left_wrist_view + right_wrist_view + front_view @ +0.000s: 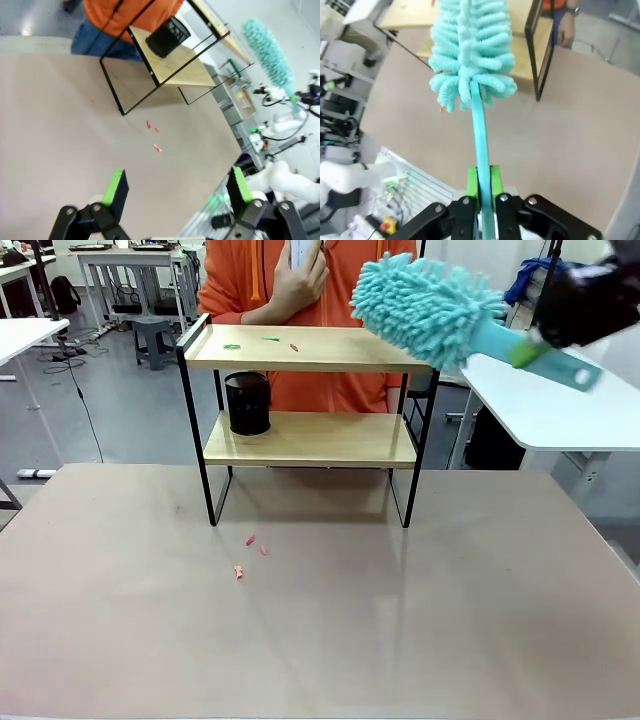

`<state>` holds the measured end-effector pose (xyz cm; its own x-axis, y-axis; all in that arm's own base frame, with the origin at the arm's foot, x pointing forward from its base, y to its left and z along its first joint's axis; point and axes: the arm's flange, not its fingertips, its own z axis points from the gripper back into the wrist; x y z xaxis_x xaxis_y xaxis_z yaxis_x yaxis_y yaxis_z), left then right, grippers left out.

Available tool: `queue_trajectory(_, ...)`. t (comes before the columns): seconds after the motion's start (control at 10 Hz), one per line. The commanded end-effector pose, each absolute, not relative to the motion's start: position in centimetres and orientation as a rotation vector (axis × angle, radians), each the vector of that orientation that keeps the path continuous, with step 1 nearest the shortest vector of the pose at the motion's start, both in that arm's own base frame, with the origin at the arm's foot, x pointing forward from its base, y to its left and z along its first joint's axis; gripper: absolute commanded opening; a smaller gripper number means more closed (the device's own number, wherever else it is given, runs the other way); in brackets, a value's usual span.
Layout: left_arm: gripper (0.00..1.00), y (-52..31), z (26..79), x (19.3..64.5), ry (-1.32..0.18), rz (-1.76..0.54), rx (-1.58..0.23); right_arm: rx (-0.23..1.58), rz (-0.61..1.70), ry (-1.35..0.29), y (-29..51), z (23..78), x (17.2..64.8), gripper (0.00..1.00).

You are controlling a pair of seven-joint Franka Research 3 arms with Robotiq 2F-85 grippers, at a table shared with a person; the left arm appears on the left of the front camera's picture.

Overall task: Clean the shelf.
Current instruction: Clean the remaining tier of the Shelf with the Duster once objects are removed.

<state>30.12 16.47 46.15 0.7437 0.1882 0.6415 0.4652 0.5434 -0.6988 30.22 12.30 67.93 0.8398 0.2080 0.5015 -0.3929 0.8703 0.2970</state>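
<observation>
Left fingers [116, 186] are nearest me, spread wide with nothing between them, green pads showing, hanging over bare desk [60, 125]. Right fingers [472, 181] are clamped together on the thin teal handle of a duster [470, 55]. The handle runs straight out from between the pads, with the fluffy teal head at its far end. In the front view my right arm comes in high from the right, blurred, with the duster tilted and its head up and toward the middle. The near half of the desk is plain. Left of centre lie three small pink crumbs [238, 571], close together, just in front of the shelf. The shelf [300, 440] stands upright on the far half of the desk, about mid-width, all four black legs on the surface and both wooden boards level. On the lower board, at its left end, sits a black cup [248, 405]. The top board carries a few scraps [232, 345] toward its left half: two green, one reddish, spaced apart. The duster head is in the air by the right end of the top board. From the front it overlaps that corner, but the left wrist view shows it off to the side and clear of the frame, so I'd say it isn't touching. Behind the shelf, at the far edge, a person [240, 285] in an orange top stands close, one hand [300, 280] raised to the chest. The right wrist view catches another hand hanging low past the shelf's end.
</observation>
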Motion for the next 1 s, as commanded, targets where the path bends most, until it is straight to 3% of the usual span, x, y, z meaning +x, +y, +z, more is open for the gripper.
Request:
queue_trajectory(0.0,1.0,16.2,46.2,30.2,-0.776,-0.194,-1.015,0.379,0.262,-0.438,13.9,68.4,33.8,0.12)
queue_trajectory(0.4,1.0,16.2,46.2,30.2,-0.776,-0.194,-1.015,0.38,0.203,-0.535,18.4,66.9,37.2,0.12)
queue_trajectory(0.9,1.0,16.2,46.2,30.2,-0.776,-0.194,-1.015,0.372,0.252,-0.483,23.2,65.4,39.1,0.12)
